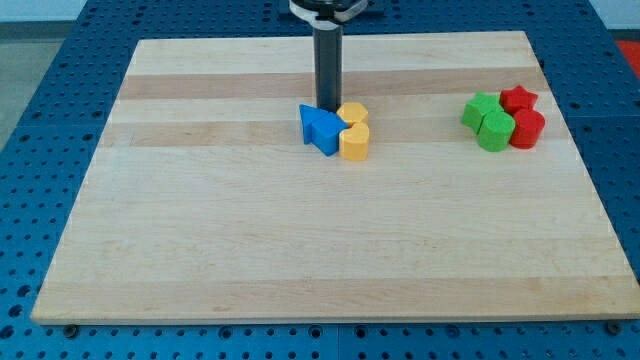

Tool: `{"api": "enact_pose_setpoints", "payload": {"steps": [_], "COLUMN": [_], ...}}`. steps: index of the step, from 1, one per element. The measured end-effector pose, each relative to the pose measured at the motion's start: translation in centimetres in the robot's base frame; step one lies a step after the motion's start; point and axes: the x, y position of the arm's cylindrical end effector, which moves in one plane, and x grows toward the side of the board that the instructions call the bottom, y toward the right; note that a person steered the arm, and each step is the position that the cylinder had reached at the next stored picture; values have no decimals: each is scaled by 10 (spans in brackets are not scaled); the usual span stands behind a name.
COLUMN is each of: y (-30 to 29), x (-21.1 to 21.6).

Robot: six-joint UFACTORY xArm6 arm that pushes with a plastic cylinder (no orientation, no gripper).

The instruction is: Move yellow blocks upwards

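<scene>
Two yellow blocks sit together near the board's middle top: a yellow hexagon-like block (pixel 352 113) and, just below it, a yellow heart-like block (pixel 355 142). Two blue blocks touch them on the view's left: a blue cube (pixel 313 121) and a blue triangle (pixel 327 135). My tip (pixel 327 106) stands at the top edge of this cluster, right above the blue blocks and just left of the upper yellow block, touching or almost touching them.
A cluster at the view's right holds a green star-like block (pixel 481 108), a green cylinder-like block (pixel 495 131), a red star (pixel 518 99) and a red cylinder-like block (pixel 527 129). The wooden board (pixel 200 250) lies on a blue perforated table.
</scene>
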Motion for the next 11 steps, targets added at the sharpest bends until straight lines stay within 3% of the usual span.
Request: {"api": "enact_pose_setpoints", "payload": {"steps": [1, 2, 3, 4, 6, 7, 8, 9, 11], "y": [-51, -82, -64, -3, 75, 68, 65, 79, 21], "x": [1, 45, 104, 125, 76, 30, 15, 46, 69]}}
